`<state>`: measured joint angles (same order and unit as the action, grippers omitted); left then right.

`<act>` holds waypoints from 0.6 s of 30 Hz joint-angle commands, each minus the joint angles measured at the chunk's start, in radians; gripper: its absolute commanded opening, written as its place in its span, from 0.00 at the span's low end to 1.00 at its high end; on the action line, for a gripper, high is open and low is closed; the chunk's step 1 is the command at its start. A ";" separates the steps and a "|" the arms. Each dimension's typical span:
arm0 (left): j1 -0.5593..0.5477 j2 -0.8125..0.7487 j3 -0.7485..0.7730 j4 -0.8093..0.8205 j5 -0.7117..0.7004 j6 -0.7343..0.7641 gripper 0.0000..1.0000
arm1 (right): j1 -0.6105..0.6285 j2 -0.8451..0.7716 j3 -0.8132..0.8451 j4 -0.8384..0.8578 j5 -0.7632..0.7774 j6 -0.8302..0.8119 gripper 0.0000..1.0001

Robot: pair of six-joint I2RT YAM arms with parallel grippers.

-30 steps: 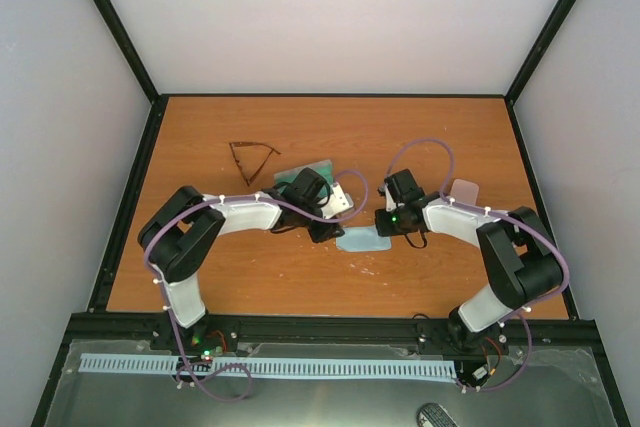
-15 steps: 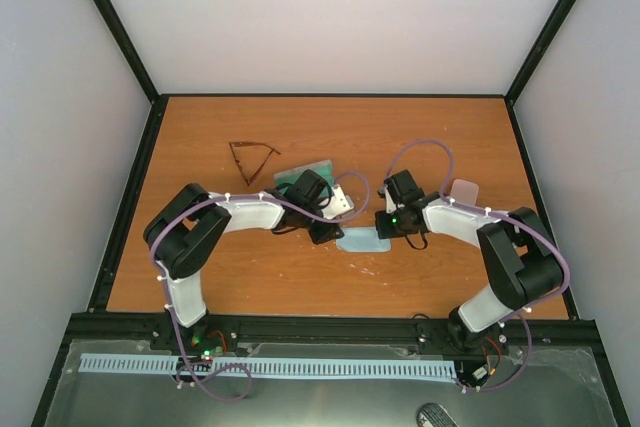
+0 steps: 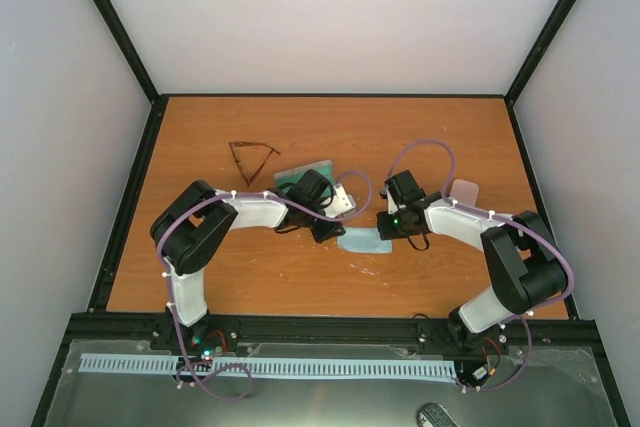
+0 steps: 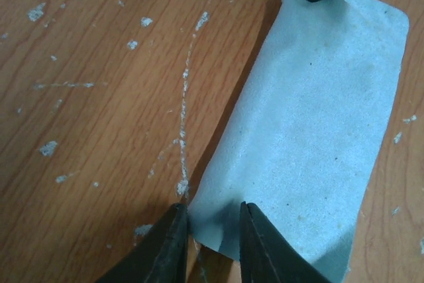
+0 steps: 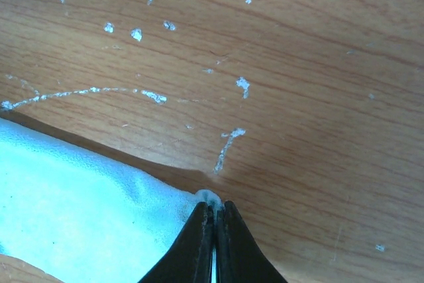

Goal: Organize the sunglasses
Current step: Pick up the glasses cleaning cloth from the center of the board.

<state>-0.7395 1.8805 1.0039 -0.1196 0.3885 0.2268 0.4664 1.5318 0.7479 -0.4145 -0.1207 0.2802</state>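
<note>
- The brown sunglasses [image 3: 250, 159] lie untouched at the desk's [image 3: 430, 137] far left, just behind the left forearm.
- The left end effector [image 4: 211, 243] has narrowed, its jaws still apart, straddling one corner of the cloth [image 4: 311, 117].
- The right end effector [image 5: 214, 230] has just snapped together, clamped on the cloth's opposite corner.
- So the cloth gets handled first, I judge; the sunglasses wait.

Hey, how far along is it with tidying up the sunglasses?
Nothing looks put away yet: the brown sunglasses lie loose on the table, apart from both tools. In hand: the right tool pinches one corner of the blue cloth, and the left tool straddles another corner, open. Left: the sunglasses themselves.
</note>
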 commanded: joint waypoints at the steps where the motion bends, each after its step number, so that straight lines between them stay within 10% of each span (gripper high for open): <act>1: 0.006 0.033 0.024 0.007 -0.001 -0.003 0.18 | 0.007 -0.020 -0.002 0.002 0.001 -0.001 0.03; 6: 0.006 0.027 0.022 -0.008 0.034 -0.004 0.01 | 0.008 -0.029 -0.001 0.007 -0.006 -0.002 0.03; 18: 0.024 -0.067 0.009 -0.034 0.048 -0.003 0.01 | 0.011 -0.019 0.023 0.040 -0.040 -0.003 0.03</act>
<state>-0.7357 1.8751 1.0054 -0.1383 0.4305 0.2249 0.4667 1.5208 0.7479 -0.4034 -0.1394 0.2798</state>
